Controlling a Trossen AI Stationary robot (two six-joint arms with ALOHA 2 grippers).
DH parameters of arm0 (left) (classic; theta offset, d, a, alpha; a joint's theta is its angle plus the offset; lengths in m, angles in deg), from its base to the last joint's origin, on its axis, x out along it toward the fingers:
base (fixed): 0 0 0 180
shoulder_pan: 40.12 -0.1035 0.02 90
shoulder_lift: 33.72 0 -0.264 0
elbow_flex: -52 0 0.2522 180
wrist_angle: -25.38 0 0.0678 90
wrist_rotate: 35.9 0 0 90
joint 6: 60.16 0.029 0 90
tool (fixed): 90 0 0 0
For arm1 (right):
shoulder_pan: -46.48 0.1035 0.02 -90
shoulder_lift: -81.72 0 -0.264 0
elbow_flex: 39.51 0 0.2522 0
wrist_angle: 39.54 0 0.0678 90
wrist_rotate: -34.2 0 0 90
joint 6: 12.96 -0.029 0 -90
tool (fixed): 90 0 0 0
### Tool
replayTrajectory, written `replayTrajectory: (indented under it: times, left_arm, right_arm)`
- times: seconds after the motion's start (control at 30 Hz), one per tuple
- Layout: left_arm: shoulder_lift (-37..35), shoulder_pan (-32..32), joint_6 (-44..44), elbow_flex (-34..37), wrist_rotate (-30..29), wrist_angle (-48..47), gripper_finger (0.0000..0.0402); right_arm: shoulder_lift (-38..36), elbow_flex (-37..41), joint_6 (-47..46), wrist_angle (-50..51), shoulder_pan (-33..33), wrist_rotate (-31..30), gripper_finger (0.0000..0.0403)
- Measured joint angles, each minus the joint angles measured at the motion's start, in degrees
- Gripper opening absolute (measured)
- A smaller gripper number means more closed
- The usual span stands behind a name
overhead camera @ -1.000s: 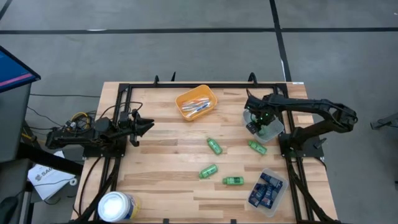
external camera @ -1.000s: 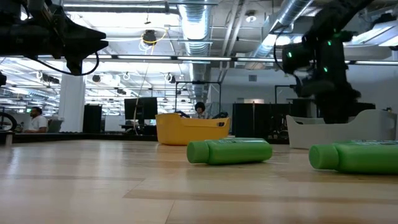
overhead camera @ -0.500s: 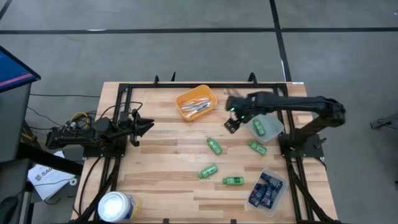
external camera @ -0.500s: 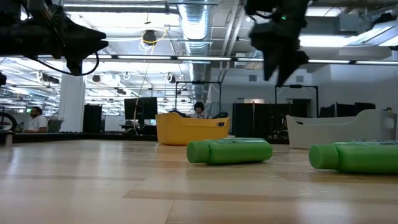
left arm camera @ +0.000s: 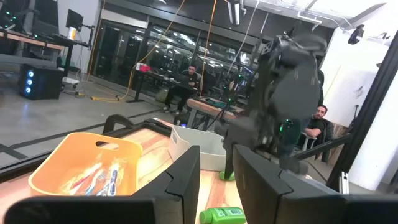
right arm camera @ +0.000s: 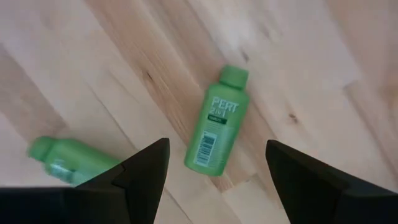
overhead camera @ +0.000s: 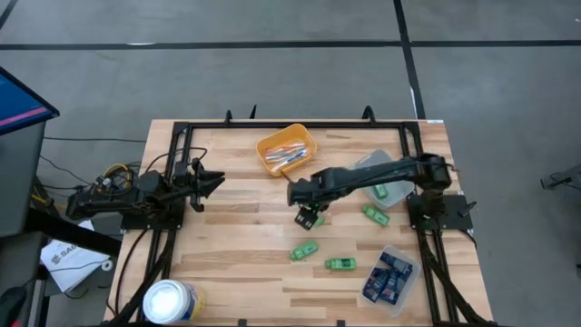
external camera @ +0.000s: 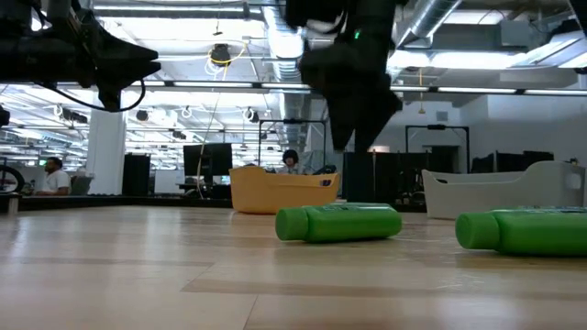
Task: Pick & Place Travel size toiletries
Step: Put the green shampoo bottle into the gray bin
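Several small green bottles lie on their sides on the wooden table (overhead camera: 236, 254). One bottle (right arm camera: 217, 134) lies straight below my right gripper (right arm camera: 217, 146), which hangs open above it, fingers pointing down, touching nothing. In the high view this gripper (overhead camera: 309, 216) is at the table's middle. Other bottles (overhead camera: 304, 249) (overhead camera: 340, 263) (overhead camera: 375, 215) lie nearer the front and right. One more bottle (overhead camera: 390, 191) lies in the grey tray (overhead camera: 368, 165). My left gripper (overhead camera: 216, 181) waits at the table's left, slightly open and with nothing in it.
An orange tray (overhead camera: 286, 150) with thin sticks stands at the back middle. A clear tray (overhead camera: 388, 275) with dark navy packets is at the front right. A large white tub (overhead camera: 171, 302) stands at the front left corner. A black frame (overhead camera: 182, 127) borders the table.
My right gripper has swung from above the grey tray toward the table's left and a little nearer, rolling as it went. It now hangs over the middle green bottle. It has stayed open. No bottle has moved.
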Motion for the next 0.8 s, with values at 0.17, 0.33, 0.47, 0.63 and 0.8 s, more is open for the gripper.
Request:
replayTrajectory:
  times: [0.17, 0.33, 0.47, 0.63, 0.8]
  left_arm:
    - [0.0, 0.0, 0.0, 0.0, 0.0, 0.0, 0.0092]
    - [0.0, 0.0, 0.0, 0.0, 0.2, 0.0, 0.0092]
    - [0.0, 0.0, 0.0, 0.0, 0.2, 0.0, 0.0092]
    - [0.0, 0.0, 0.0, 0.0, 0.2, 0.0, 0.0092]
    - [0.0, 0.0, 0.0, 0.0, 0.2, 0.0, 0.0092]
  right_arm:
    - [4.6, 0.0, -0.2, -0.2, -0.8, 2.8, 0.026]
    - [7.8, 0.0, 1.3, -1.2, -1.5, 3.9, 0.026]
    - [9.7, 0.1, 2.8, -2.0, -2.1, 5.7, 0.026]
    - [11.6, 0.2, 3.4, -3.2, -3.2, 6.3, 0.026]
    - [11.5, 2.0, 4.1, -6.7, -3.8, 8.0, 0.0248]
